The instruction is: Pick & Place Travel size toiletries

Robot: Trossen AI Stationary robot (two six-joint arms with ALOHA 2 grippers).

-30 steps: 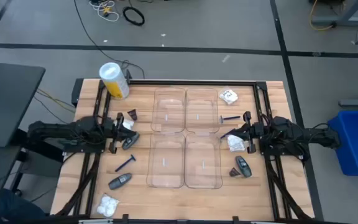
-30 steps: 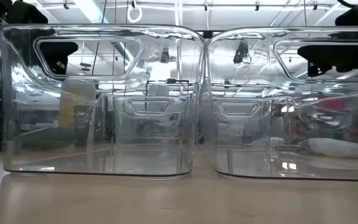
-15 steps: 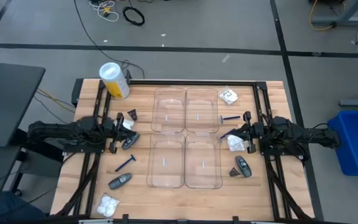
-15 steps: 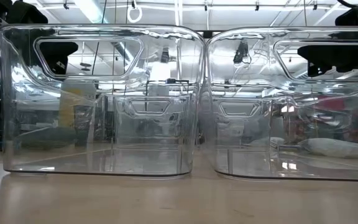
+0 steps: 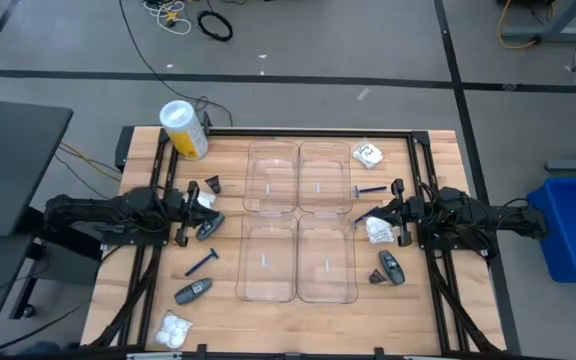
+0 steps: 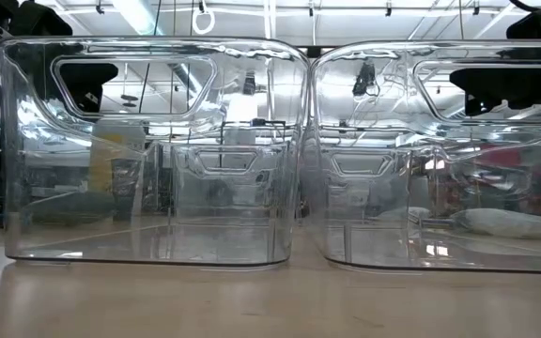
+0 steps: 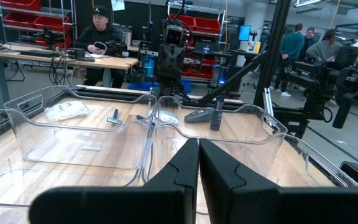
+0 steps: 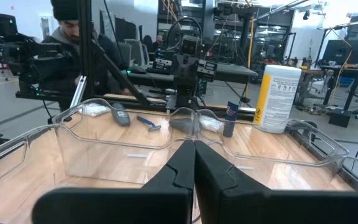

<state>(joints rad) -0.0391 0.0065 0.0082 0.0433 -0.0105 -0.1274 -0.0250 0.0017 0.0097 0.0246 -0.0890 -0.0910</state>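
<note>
Toiletries (image 5: 199, 261) all still loose on tabletop (image 5: 223, 310) at 3 & 9 o'clock of empty trays (image 5: 299, 220); left jaws and right jaws closed, gripping nothing, task unstarted.

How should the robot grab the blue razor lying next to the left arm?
Probably by the thin handle of the blue razor, coming straight down from above. It lies flat on the table with bare wood on both sides, so the left gripper could close across the handle's narrow width.

light: bright, even overhead | shadows: faint | glare: ceiling lights mirrored in clear trays (image 6: 158, 150)
</note>
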